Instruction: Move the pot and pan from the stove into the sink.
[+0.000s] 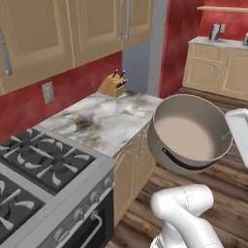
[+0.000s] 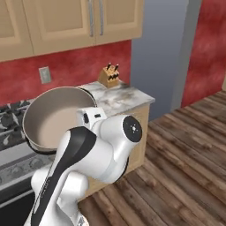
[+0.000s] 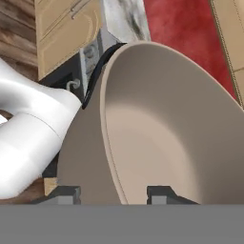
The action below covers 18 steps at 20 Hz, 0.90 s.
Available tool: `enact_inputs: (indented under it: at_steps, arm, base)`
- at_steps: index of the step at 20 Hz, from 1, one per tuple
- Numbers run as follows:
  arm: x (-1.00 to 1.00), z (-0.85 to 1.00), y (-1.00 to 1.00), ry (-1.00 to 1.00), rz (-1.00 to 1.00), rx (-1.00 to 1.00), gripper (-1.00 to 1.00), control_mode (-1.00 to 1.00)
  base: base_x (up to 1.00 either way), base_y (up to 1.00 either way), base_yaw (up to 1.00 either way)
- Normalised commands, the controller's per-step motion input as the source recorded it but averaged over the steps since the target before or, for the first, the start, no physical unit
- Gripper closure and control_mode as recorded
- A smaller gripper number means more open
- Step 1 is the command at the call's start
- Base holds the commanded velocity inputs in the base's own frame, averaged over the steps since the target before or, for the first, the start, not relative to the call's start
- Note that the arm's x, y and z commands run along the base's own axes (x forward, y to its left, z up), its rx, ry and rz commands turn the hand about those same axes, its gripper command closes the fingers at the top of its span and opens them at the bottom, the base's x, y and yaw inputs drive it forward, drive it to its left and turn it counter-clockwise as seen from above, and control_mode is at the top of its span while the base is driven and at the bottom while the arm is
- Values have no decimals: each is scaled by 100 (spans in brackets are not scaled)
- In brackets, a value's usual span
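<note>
Left base view: the pot [image 1: 190,133], lidless and tilted on its side with its opening facing the camera, is hanging in the air off the end of the counter [image 1: 104,121], above the wood floor [image 1: 227,203]. The stove [image 1: 43,167] is lying at lower left, its visible grates bare. A knife block [image 1: 113,83] is sitting at the counter's back.

Right base view: the pot [image 2: 50,117] is showing behind the arm's white elbow, held up in front of the stove [image 2: 13,132] and the counter [image 2: 119,99].

Hand view: the gripper [image 3: 114,193] is clamping the pot [image 3: 162,128] by its rim, one finger outside the wall and one inside.

Advice: keeping the grip firm while carrying, since the pot is hanging sideways from one rim point and could pivot. Sink is not visible here, so the base probably needs to be driving on before lowering.
</note>
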Motion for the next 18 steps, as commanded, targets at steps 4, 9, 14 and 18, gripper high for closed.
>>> enact_inputs:
  at_steps: [4,9,14,18]
  arm:
    - [0,0,0,0,0,0,100,100]
    - [0,0,0,0,0,0,100,100]
    - [0,0,0,0,0,0,100,100]
    - [0,0,0,0,0,0,100,100]
  base:
    - [6,-13,-48]
    - [6,-13,-48]
    - [6,-13,-48]
    - [5,-18,-46]
